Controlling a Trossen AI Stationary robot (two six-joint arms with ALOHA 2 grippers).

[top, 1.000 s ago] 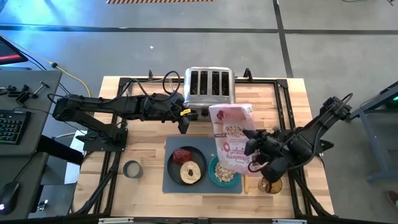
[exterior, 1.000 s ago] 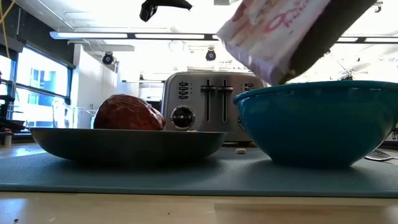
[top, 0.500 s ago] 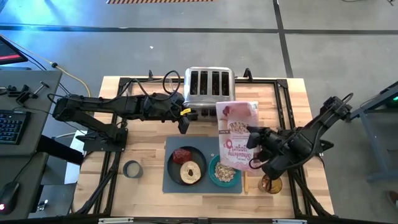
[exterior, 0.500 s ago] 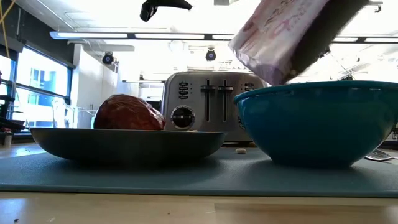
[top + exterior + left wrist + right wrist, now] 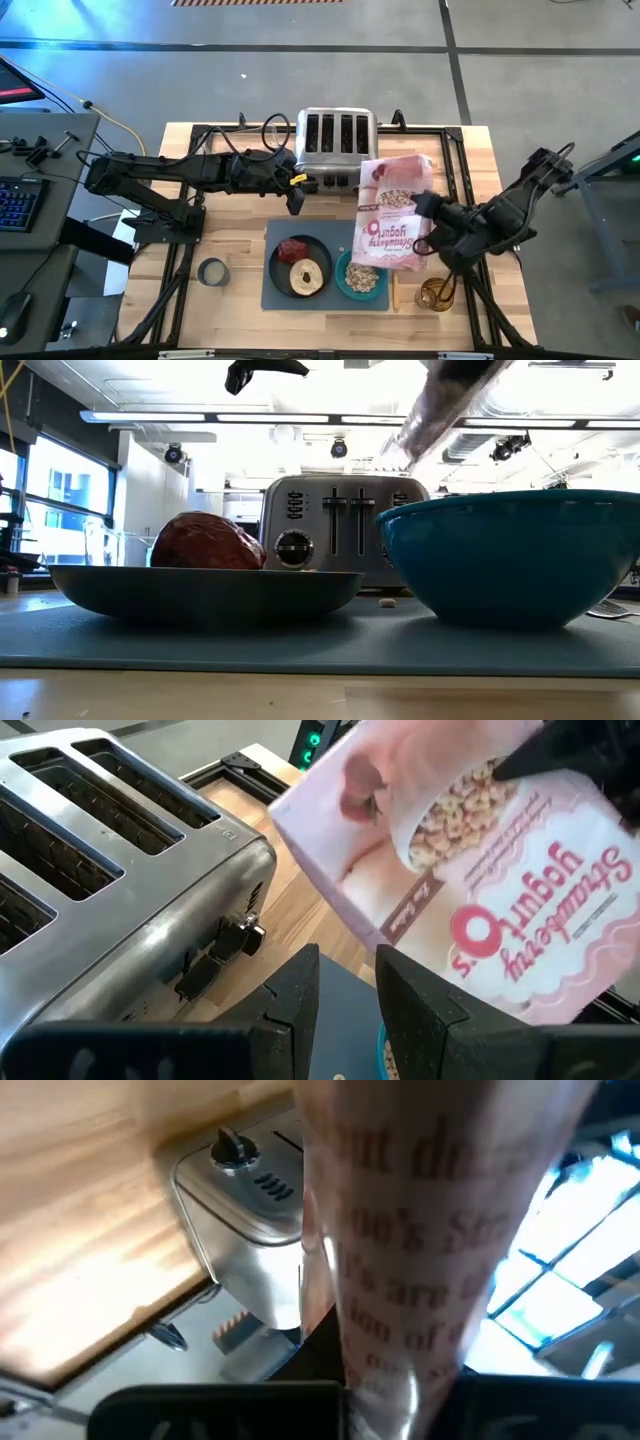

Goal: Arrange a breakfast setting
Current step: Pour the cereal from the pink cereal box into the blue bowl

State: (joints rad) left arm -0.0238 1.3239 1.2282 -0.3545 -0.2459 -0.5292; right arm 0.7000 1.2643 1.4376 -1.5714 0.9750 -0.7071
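Teal bowl (image 5: pixel 360 276) holding beige cereal (image 5: pixel 362 279), dark grey plate (image 5: pixel 299 266) bearing dark-red lump (image 5: pixel 292 249) and tan ring (image 5: pixel 307 277); right tool (image 5: pixel 428 222) clamped on tilted cereal bag (image 5: pixel 392 212); left tool (image 5: pixel 295 201) slightly parted, empty

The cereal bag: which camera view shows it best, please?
The high view shows the cereal bag best: whole, tilted over the teal bowl, held by the right gripper. The left wrist view shows its printed front large but cut off; the low view only a corner; the right wrist view a blurred strip.

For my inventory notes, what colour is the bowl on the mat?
Teal; the bowl shows best in the low view.
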